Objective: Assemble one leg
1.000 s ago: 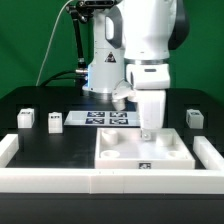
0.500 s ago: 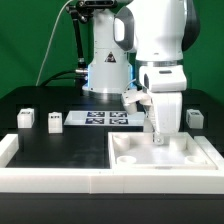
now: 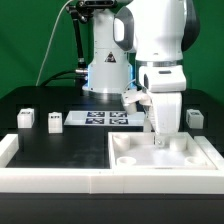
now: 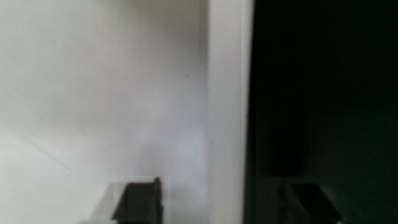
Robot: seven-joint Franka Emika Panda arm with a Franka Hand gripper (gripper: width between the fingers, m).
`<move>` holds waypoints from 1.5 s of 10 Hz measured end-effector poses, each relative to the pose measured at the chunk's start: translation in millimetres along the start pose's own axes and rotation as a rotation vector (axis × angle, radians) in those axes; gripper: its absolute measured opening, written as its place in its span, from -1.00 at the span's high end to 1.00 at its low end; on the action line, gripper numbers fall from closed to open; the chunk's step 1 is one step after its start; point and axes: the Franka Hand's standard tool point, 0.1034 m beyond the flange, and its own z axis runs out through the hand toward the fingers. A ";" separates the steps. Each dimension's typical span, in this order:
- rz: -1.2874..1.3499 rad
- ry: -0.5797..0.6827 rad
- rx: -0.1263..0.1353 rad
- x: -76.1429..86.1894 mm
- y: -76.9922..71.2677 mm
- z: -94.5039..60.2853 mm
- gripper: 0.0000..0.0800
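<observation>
The large white tray-like piece (image 3: 135,160) lies on the black table at the front right, against the white border. My gripper (image 3: 160,140) reaches straight down onto the middle of its far edge. In the wrist view my gripper (image 4: 222,200) is open. One fingertip (image 4: 139,200) is over the white tray surface (image 4: 107,100) and the other is over the dark side, with the tray's edge between them and a gap on each side. Two legs (image 3: 27,118) (image 3: 53,122) stand at the exterior view's left and one leg (image 3: 195,117) at its right, all apart from the gripper.
The marker board (image 3: 100,119) lies flat at the middle back. A white border wall (image 3: 60,180) runs along the front, with raised ends at the left (image 3: 8,150) and right. The robot's base stands behind the board.
Since one second ago the gripper and the tray piece have both shifted toward the exterior view's right, up to the right border. Only the gripper's fingers have moved, opening, in the last half second.
</observation>
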 end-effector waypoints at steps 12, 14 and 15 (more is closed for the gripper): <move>0.078 -0.015 -0.042 9.6 -9.2 -41.5 -0.62; 0.105 -0.022 -0.057 15.0 -19.8 -62.9 -0.62; 0.139 -0.022 -0.060 16.2 -22.2 -66.1 -0.62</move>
